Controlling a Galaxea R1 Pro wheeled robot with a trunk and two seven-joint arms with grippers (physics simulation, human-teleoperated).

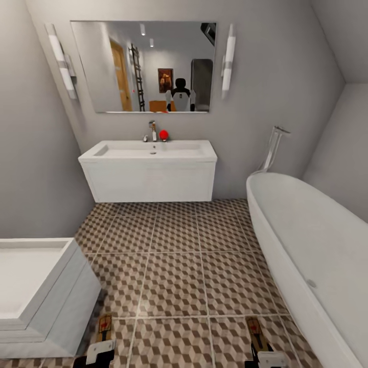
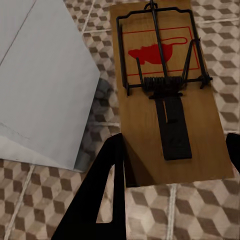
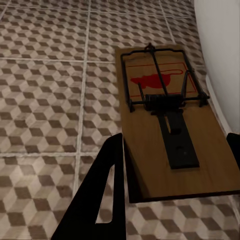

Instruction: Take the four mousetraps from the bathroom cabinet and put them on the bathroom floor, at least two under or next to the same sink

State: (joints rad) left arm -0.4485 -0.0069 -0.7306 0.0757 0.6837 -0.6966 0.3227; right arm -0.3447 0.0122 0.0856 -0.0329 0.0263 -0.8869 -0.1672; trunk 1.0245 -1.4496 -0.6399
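both arms low over the floor (image 1: 174,266), each carrying a trap. left gripper (image 2: 175,160) pinches one trap (image 2: 167,95) by its near end, right gripper (image 3: 175,160) pinches another (image 3: 170,130) likewise. sink (image 1: 148,151) well ahead. risk: letting go here leaves them too far from it.

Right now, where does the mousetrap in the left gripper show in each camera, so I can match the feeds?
Head view: the left mousetrap sits near the bottom edge, beside the white boxy unit, above the left gripper.
Left wrist view: the same mousetrap fills the centre, clamped at its near end.
Right wrist view: not this one; that board is the right gripper's mousetrap.
Shared landmark: the cube-pattern floor.
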